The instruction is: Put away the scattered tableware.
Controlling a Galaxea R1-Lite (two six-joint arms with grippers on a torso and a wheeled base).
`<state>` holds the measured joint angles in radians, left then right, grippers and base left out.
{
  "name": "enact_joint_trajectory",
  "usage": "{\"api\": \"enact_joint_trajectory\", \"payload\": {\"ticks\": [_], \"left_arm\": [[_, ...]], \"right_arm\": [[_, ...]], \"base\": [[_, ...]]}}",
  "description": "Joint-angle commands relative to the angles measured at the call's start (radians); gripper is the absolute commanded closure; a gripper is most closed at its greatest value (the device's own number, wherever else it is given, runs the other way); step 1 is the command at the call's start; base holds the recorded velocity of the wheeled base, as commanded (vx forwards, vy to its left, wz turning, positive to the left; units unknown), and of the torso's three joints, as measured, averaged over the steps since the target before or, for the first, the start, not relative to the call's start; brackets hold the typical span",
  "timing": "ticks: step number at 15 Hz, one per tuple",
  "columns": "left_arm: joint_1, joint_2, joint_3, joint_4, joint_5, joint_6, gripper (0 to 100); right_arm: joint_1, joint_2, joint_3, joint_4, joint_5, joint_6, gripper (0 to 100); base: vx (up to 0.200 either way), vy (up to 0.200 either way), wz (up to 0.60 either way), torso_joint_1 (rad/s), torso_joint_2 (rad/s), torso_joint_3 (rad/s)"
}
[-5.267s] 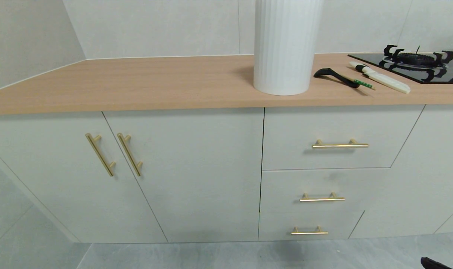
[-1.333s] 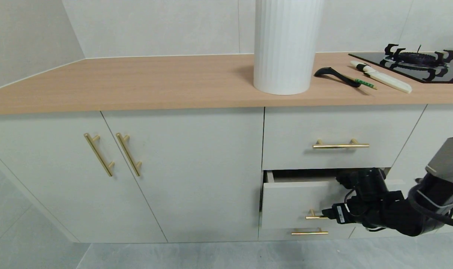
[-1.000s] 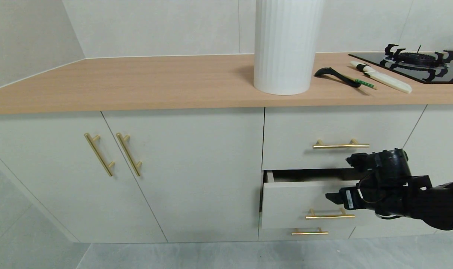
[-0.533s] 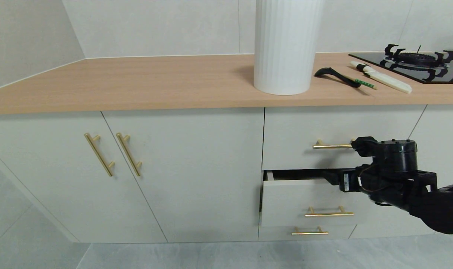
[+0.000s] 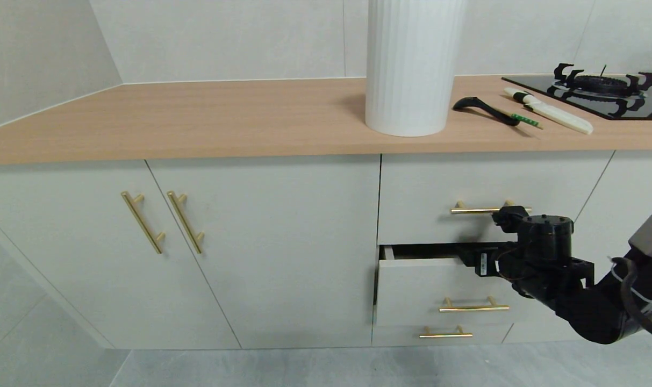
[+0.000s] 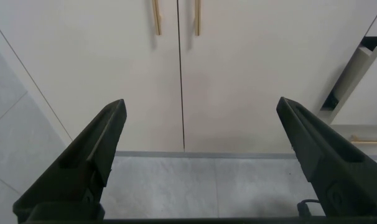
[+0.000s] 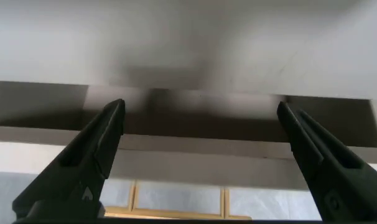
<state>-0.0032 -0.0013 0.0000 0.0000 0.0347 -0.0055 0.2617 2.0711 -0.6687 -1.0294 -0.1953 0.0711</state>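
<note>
No text, number or sign is showing legibly on anything here. A small white sticker (image 5: 482, 264) is sitting on the side of the right pincer (image 5: 466, 257) (its print is too small to read), which is hovering at the top edge of the open drawer (image 5: 428, 285).

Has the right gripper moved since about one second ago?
Yes. The right gripper has risen from the handle of the middle drawer to the open gap above that drawer's front, below the top drawer.
</note>
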Motion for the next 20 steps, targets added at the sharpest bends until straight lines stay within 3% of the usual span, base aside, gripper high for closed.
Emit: {"api": "enact_joint_trajectory", "payload": {"ticks": [1, 11, 17, 20], "left_arm": [[0.0, 0.001, 0.0, 0.0, 0.001, -0.001, 0], [0.0, 0.001, 0.0, 0.0, 0.001, -0.001, 0], [0.0, 0.001, 0.0, 0.0, 0.001, -0.001, 0], [0.0, 0.001, 0.0, 0.0, 0.001, -0.001, 0]], "right_arm": [[0.001, 0.032, 0.003, -0.003, -0.001, -0.001, 0], [0.01, -0.014, 0.023, 0.022, 0.001, -0.004, 0], [0.01, -0.124, 0.02, 0.235, 0.017, -0.001, 0], [0.01, -0.187, 0.008, 0.403, 0.056, -0.001, 0]], "base": [[0.0, 0.0, 0.0, 0.0, 0.0, 0.0], [0.0, 0.0, 0.0, 0.0, 0.0, 0.0], [0.0, 0.0, 0.0, 0.0, 0.0, 0.0], [0.0, 0.0, 0.0, 0.0, 0.0, 0.0]]}}
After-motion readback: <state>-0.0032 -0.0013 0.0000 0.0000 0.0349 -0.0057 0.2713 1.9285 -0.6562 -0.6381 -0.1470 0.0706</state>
